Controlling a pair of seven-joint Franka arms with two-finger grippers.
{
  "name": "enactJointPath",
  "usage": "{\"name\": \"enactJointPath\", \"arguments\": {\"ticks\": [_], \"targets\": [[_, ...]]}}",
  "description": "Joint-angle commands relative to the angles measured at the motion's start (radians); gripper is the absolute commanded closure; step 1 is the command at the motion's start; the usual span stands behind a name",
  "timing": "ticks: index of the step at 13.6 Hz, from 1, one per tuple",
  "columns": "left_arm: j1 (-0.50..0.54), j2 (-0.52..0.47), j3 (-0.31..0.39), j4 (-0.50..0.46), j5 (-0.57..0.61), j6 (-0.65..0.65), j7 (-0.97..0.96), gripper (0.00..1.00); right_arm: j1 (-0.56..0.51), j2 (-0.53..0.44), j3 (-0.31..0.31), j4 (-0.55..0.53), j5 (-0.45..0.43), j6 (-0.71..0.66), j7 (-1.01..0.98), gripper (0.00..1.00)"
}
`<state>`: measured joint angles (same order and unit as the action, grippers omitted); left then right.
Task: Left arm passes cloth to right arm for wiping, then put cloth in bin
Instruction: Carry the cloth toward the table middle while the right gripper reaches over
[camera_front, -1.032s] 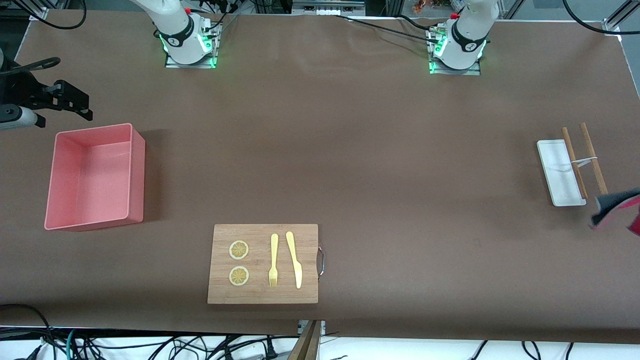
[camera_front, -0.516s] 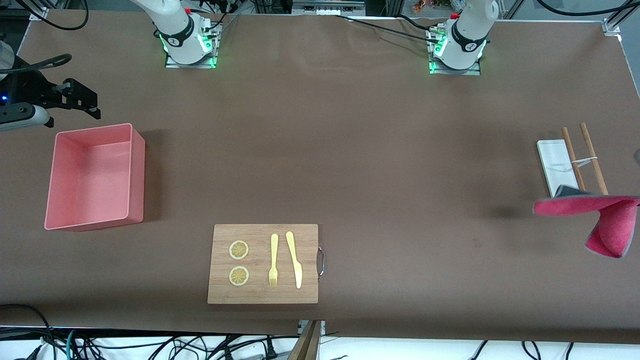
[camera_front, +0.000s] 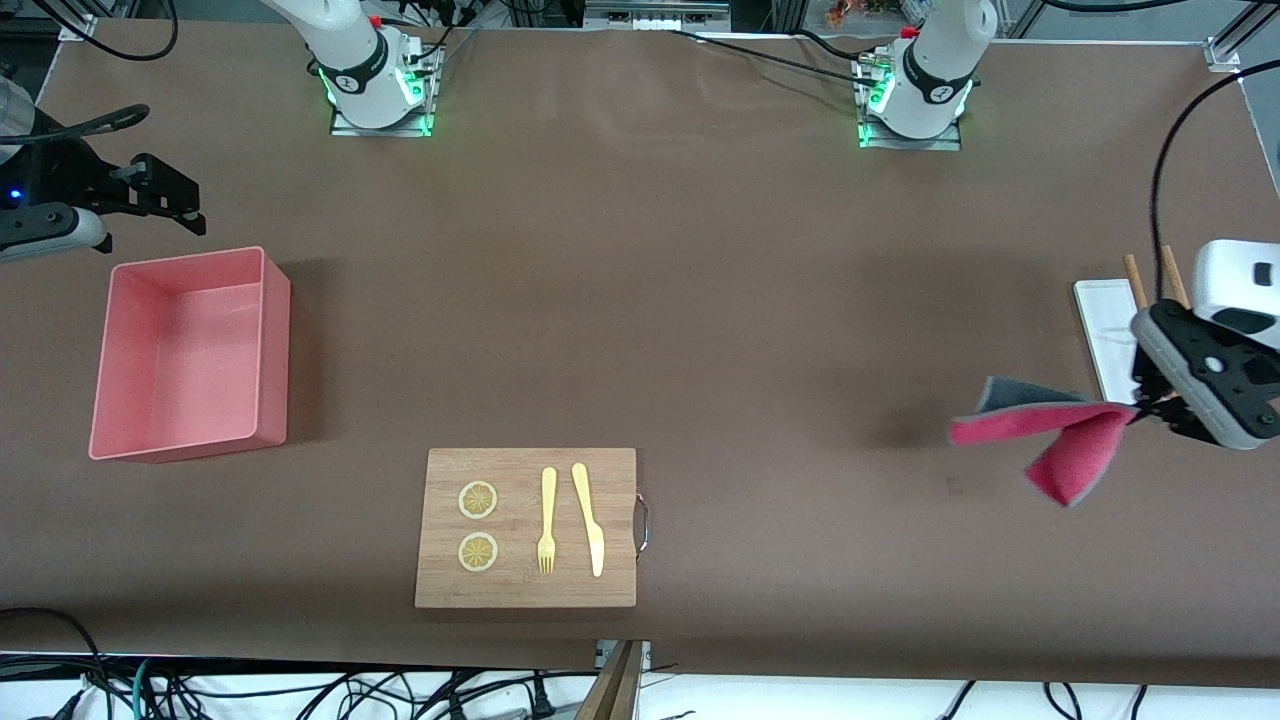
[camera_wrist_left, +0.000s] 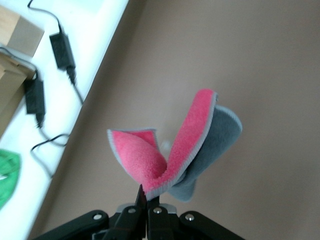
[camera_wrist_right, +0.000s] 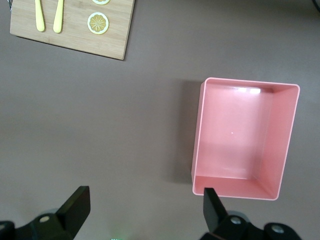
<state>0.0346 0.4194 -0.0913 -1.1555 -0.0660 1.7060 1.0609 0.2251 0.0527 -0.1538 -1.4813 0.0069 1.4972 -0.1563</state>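
Note:
The cloth (camera_front: 1040, 432), pinkish-red inside and dark grey outside, hangs folded in the air over the table at the left arm's end. My left gripper (camera_front: 1138, 410) is shut on one corner of it, just beside the small white easel. In the left wrist view the cloth (camera_wrist_left: 187, 145) droops away from the closed left gripper (camera_wrist_left: 148, 197). The bin (camera_front: 190, 262), a pink tub with nothing in it, stands at the right arm's end. My right gripper (camera_front: 198, 208) hovers open beside the bin, holding nothing. In the right wrist view the right gripper (camera_wrist_right: 145, 210) shows above bare table next to the bin (camera_wrist_right: 198, 135).
A wooden board (camera_front: 612, 480) with two lemon slices, a yellow fork and a yellow knife lies near the table's front edge. A small white easel (camera_front: 1105, 335) with two wooden legs sits under the left arm. The board (camera_wrist_right: 115, 30) also shows in the right wrist view.
My left gripper has come into view from the left arm's end, carrying the cloth toward the table's middle. The right gripper has shifted slightly toward the bin.

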Motion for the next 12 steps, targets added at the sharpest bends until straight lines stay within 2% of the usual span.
{"name": "enactJointPath", "arguments": {"ticks": [1, 4, 6, 9, 12], "targets": [[-0.065, 0.024, 0.001, 0.017, -0.11, -0.016, -0.19, 1.0, -0.003, -0.011, 0.0, 0.004, 0.018, -0.011, -0.008, 0.0], [-0.227, 0.024, 0.002, 0.016, -0.107, -0.016, -0.601, 1.0, -0.003, -0.013, 0.01, 0.004, 0.019, -0.022, -0.025, 0.0], [-0.309, 0.024, 0.001, 0.016, -0.11, -0.016, -0.851, 1.0, -0.004, -0.014, 0.011, 0.004, 0.069, -0.032, -0.084, 0.0], [-0.399, 0.03, 0.001, 0.016, -0.159, -0.016, -1.115, 1.0, -0.006, -0.025, -0.004, 0.006, 0.166, -0.069, -0.416, 0.0], [-0.464, 0.035, 0.001, 0.016, -0.247, -0.008, -1.321, 1.0, -0.026, 0.018, -0.11, -0.028, 0.332, -0.116, -0.799, 0.0]]}}
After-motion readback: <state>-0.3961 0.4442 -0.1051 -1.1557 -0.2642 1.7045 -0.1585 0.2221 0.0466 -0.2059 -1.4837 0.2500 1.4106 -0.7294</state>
